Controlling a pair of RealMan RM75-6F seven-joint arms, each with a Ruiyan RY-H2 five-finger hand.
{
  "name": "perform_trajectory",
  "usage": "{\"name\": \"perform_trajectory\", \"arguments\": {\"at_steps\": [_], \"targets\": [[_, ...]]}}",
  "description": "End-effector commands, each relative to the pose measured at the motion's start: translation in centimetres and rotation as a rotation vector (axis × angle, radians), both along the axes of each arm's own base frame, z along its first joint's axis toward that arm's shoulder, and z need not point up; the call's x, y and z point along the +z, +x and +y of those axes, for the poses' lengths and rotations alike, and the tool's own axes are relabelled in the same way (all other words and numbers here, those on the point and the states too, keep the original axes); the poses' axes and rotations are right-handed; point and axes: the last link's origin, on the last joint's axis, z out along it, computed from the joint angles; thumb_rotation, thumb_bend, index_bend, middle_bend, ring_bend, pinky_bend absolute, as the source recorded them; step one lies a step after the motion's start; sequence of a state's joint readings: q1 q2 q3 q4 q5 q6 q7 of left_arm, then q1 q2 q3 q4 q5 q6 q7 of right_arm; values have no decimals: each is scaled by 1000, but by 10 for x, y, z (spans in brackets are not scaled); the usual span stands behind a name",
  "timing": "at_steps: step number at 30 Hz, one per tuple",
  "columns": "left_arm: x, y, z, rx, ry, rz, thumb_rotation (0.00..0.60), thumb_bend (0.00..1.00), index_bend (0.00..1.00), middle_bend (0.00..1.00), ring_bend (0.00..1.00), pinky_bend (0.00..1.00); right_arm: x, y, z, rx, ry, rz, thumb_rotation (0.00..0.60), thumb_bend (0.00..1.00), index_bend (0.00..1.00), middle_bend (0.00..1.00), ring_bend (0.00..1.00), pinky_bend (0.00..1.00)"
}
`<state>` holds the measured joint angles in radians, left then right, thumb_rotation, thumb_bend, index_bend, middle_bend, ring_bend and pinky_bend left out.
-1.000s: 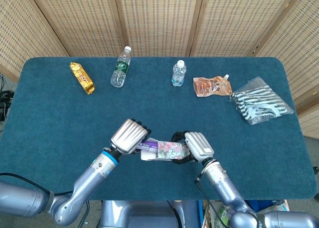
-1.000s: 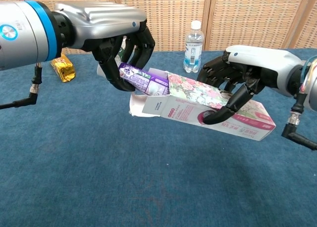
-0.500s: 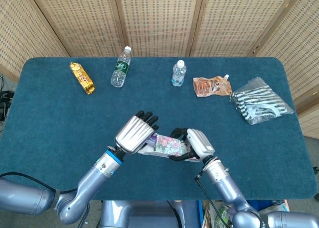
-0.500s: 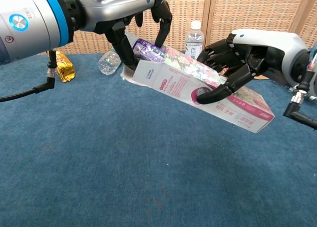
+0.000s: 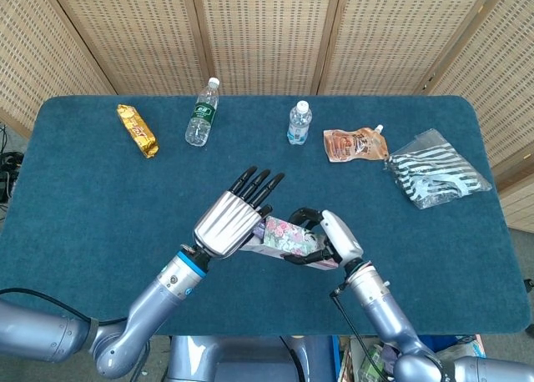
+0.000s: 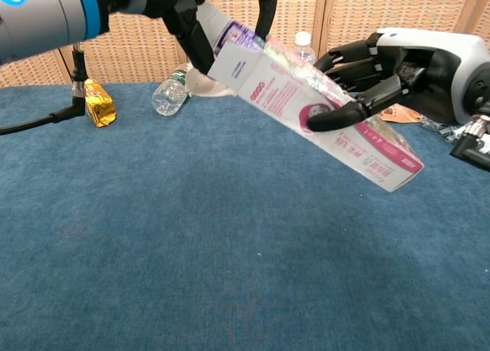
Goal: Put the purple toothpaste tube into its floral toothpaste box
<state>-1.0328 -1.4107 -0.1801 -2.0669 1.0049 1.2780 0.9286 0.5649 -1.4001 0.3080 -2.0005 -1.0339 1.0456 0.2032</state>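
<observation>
Tilted steeper than a second ago, the long floral cardboard toothpaste box (image 6: 321, 109) sits gripped in my right hand (image 5: 334, 238), open end up toward ten o'clock, where my left hand (image 5: 234, 219), fingers now spread wide, pushes the purple plastic toothpaste tube (image 6: 239, 35) mostly inside above the blue carpeted table (image 5: 100, 207).

Teal carpeted table (image 5: 100, 198) before woven wicker wall panels (image 5: 267, 32) in wooden frames.
</observation>
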Motion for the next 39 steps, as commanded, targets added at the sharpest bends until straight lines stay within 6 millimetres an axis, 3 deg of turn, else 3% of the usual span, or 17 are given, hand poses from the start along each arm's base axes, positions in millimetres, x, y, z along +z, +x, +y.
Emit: {"name": "perform_trajectory", "arguments": {"at_steps": [1,7,15,26,39], "targets": [[10,2,-2,-4,4,-34,600,270,246,0,0,49,5,-9,-2,-32,-11,-64,600,7,595,544,384,431],[31,-4,-8,-14,25,-71,600,270,246,0,0,30,6,-28,-7,-84,-14,-106,600,7,595,544,384,431],[49,-34,-12,15,44,-60,600,269,246,0,0,24,8,-64,-7,-130,-46,-60,600,7,595,544,384,431],[51,-113,-28,101,31,-104,600,269,246,0,0,10,16,-154,13,-214,-161,312,600,8,595,542,384,431],[51,-170,-54,126,71,-155,600,270,246,0,0,0,8,-207,36,-266,-168,532,600,6,595,520,384,431]]}}
